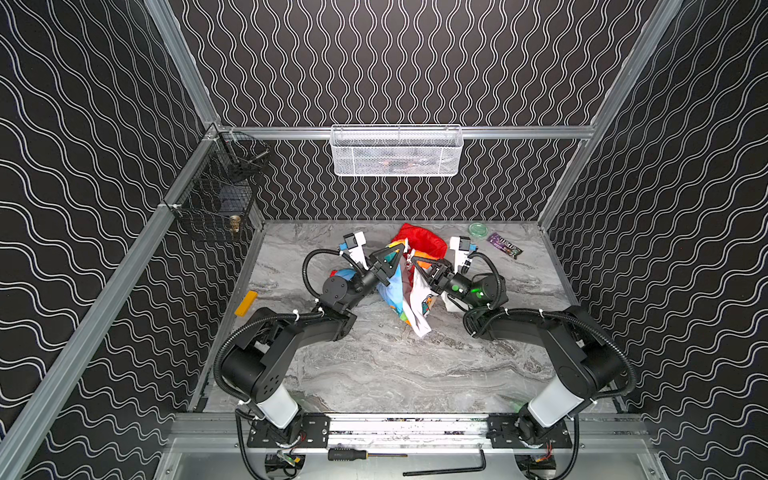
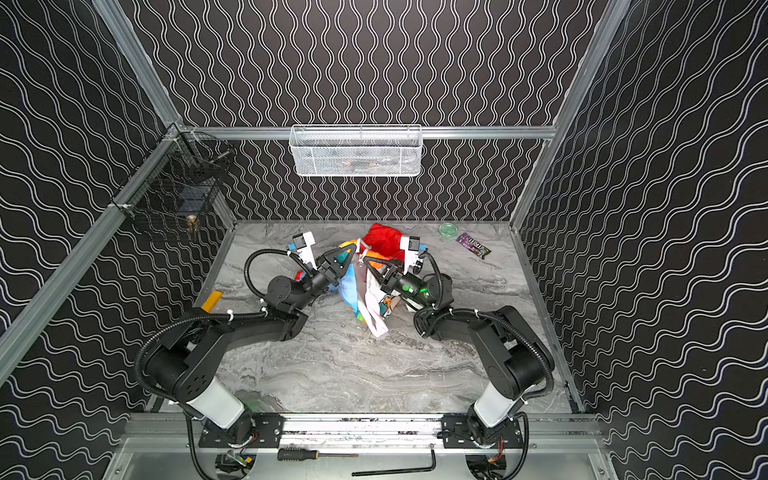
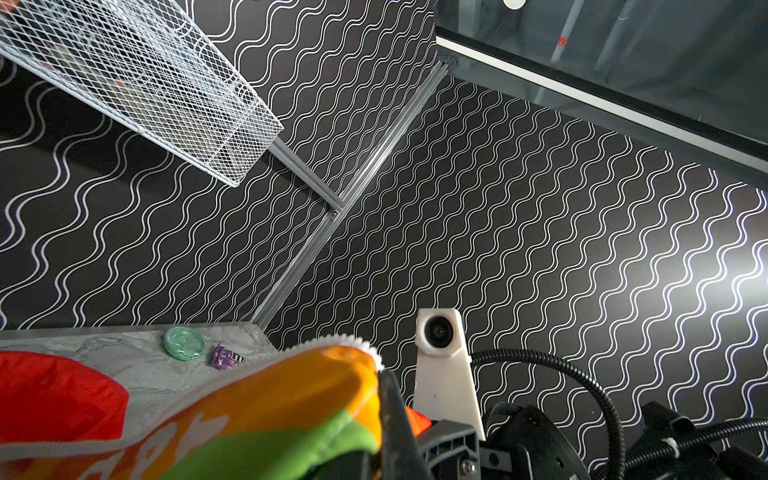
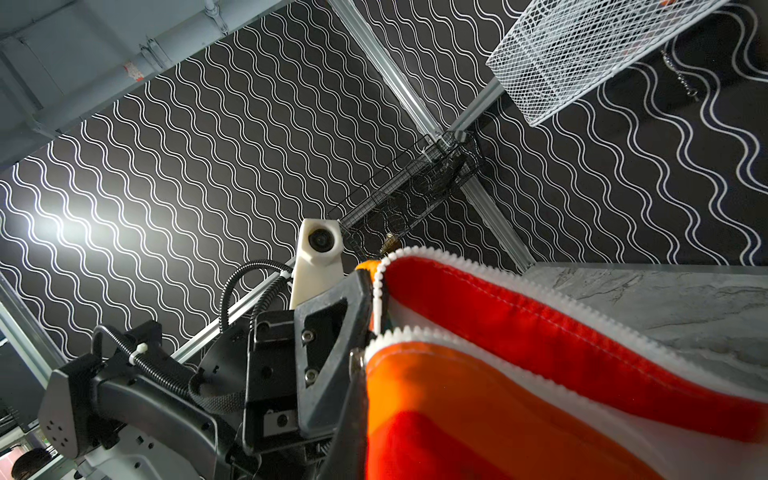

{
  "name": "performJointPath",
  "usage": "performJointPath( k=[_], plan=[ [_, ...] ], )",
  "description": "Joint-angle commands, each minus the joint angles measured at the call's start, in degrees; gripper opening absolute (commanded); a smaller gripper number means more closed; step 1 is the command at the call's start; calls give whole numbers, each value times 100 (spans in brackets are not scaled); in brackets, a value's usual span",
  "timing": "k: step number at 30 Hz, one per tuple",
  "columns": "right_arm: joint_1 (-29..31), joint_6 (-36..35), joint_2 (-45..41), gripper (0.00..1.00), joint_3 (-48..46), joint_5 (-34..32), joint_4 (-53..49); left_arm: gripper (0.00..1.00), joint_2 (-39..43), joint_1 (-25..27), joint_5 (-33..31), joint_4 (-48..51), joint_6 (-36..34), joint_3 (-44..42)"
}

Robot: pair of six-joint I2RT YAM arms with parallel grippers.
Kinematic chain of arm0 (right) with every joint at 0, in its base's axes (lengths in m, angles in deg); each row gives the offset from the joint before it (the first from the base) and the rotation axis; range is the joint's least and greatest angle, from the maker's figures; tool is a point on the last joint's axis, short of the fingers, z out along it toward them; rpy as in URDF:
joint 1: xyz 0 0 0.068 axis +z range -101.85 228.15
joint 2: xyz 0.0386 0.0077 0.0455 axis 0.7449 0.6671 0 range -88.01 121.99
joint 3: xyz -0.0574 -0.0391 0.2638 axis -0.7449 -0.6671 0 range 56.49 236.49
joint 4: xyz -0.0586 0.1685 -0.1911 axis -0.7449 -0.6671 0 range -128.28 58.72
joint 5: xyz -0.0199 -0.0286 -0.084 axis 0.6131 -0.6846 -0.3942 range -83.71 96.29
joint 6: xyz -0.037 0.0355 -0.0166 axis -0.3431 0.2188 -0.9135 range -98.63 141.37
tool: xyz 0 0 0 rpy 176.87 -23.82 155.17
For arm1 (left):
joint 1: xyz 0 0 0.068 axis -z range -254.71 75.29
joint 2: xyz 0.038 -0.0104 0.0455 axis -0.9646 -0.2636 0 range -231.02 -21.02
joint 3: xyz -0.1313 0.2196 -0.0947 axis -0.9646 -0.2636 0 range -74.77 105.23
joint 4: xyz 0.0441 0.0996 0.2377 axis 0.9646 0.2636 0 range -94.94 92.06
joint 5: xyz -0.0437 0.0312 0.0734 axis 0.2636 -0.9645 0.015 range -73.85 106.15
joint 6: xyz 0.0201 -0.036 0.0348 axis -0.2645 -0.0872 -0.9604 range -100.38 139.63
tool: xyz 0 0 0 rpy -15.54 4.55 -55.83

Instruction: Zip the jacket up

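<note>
Jacket (image 1: 415, 297): hanging bunched from both pairs of fingers, lower end trailing on the table (image 1: 374, 374), red hood lying just beyond the fingertips.
Zipper teeth (image 4: 399, 332): running in two separate rows, not yet meshing.
Left fingers (image 1: 390, 251): pinching tight on one front edge, likely holding it taut.
Right fingers (image 1: 423, 276): pinching tight on the facing edge, close beside the left fingers, probably for joining the rows.
Surroundings: green lid (image 1: 478, 229) and candy wrapper (image 1: 504, 245) lying well beyond the right fingers, out of the way.
</note>
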Motion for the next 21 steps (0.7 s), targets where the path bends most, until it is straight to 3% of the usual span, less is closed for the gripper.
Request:
performJointPath(
  k=[1, 21],
  plan=[
    [17, 58, 24, 0, 55, 3, 425, 0, -16, -2, 14, -345, 27, -1],
    [17, 128, 139, 0, 177, -172, 395, 0, 11, -2, 171, -348, 91, -46]
  ],
)
